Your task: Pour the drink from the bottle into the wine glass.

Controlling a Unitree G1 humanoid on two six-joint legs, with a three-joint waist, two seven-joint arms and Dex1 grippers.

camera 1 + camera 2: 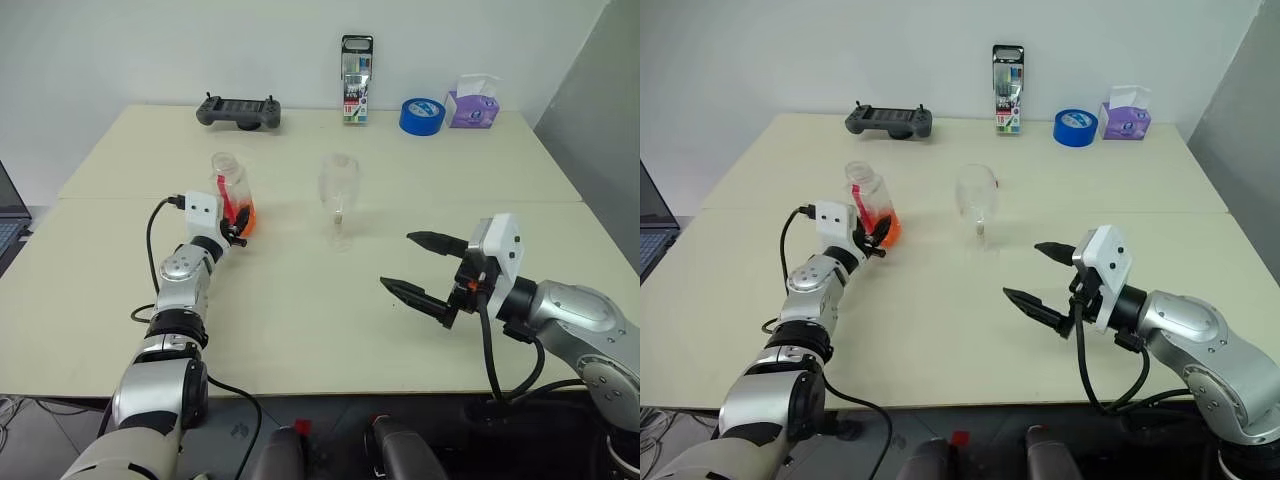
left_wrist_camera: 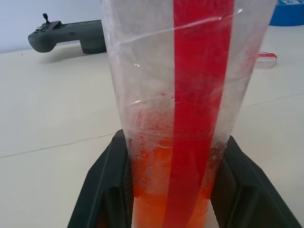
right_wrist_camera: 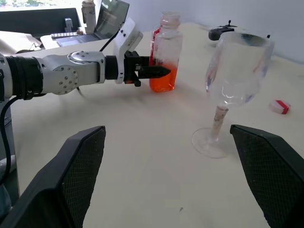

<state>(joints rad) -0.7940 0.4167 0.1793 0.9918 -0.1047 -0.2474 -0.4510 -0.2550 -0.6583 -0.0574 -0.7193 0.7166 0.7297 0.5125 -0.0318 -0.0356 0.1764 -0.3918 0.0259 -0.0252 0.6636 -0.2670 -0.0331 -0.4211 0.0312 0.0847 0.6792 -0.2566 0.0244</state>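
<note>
Left gripper (image 1: 238,222) clamped on the bottle (image 1: 232,194), low on its body, drink (image 3: 163,79) sitting between the fingers (image 2: 107,190) (bottle upright on the table (image 1: 300,320), cap off). Right gripper (image 1: 420,266) spread wide, holding nothing; wine glass (image 1: 339,195) stands beyond its fingertips, apart.

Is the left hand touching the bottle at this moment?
Touching. In the left wrist view both black fingers press against the sides of the bottle low down, with no gap; the left hand is shut on it.
</note>
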